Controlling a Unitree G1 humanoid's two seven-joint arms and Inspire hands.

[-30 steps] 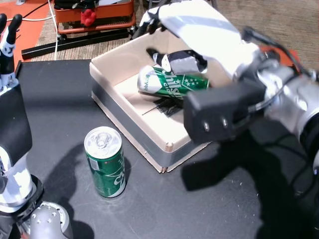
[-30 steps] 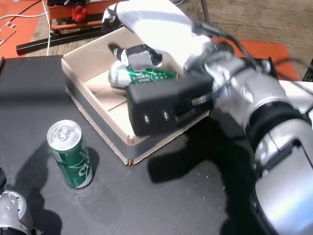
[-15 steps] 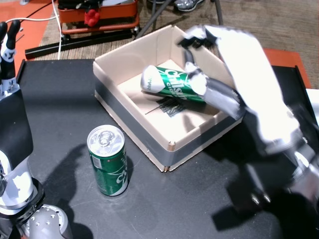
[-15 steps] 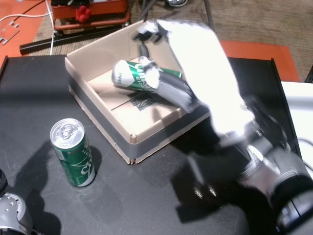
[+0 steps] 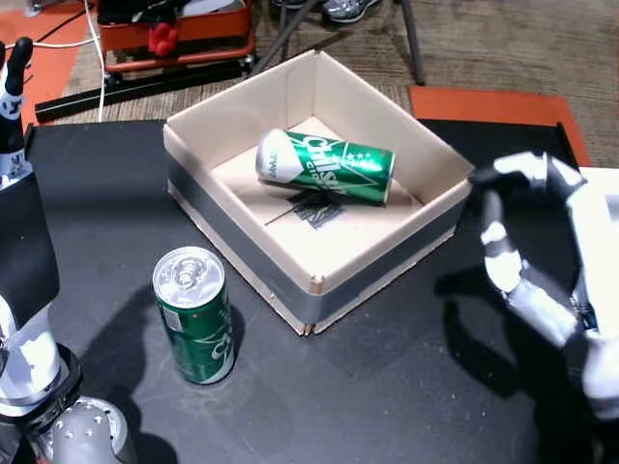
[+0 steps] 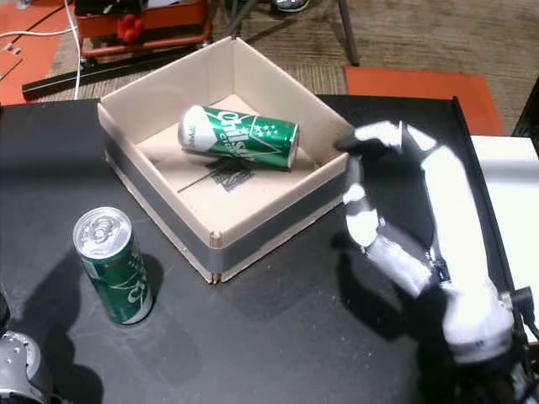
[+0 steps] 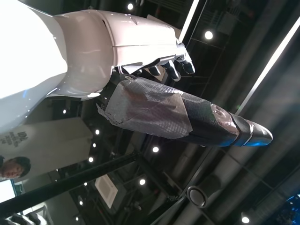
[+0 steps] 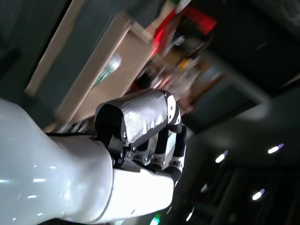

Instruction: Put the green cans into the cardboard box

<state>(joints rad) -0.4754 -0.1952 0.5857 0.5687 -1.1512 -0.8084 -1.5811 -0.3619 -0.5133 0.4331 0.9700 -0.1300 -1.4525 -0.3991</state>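
One green can (image 5: 324, 166) (image 6: 240, 137) lies on its side inside the open cardboard box (image 5: 237, 246) (image 6: 160, 210). A second green can (image 5: 193, 329) (image 6: 112, 265) stands upright on the black table (image 5: 387, 387), just outside the box's near left wall. My right hand (image 5: 527, 246) (image 6: 404, 210) hovers to the right of the box, holding nothing. In the right wrist view the right hand (image 8: 145, 131) has loosely curled, empty fingers. My left hand (image 7: 150, 70) is raised at the far left, fingers straight and open. Its fingers and wrist show in a head view.
An orange-red piece of equipment (image 5: 184, 29) and black bars sit on the floor behind the table. An orange mat (image 5: 484, 101) lies at the back right. A white surface (image 6: 514, 185) borders the table's right edge. A person (image 7: 11, 166) shows in the left wrist view.
My right hand let go of the can inside the box and drew back to the right and toward me. The can now lies free; the standing can has not moved.
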